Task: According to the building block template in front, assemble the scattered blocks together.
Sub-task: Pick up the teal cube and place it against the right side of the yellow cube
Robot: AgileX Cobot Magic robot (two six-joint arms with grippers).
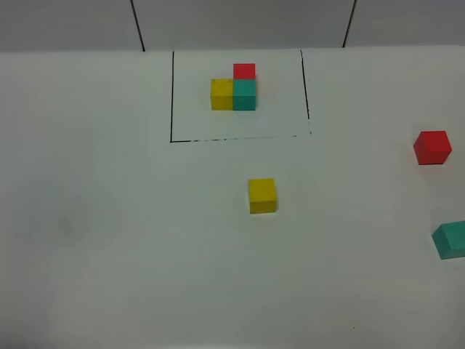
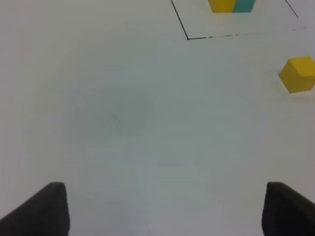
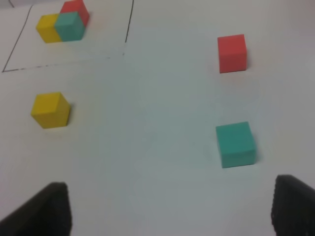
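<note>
Just ahead of our right pincer (image 3: 170, 209) sat the teal cube (image 3: 236, 144), with the red cube (image 3: 232, 53) farther on. We saw the yellow cube (image 2: 299, 74) ahead of our left pincer (image 2: 167, 211), off to its side, and the template (image 1: 234, 91) beyond it. Both pincers stood wide and held nothing.

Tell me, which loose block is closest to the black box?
The yellow cube, just outside the black outline. The red cube and teal cube sit far off right.
</note>
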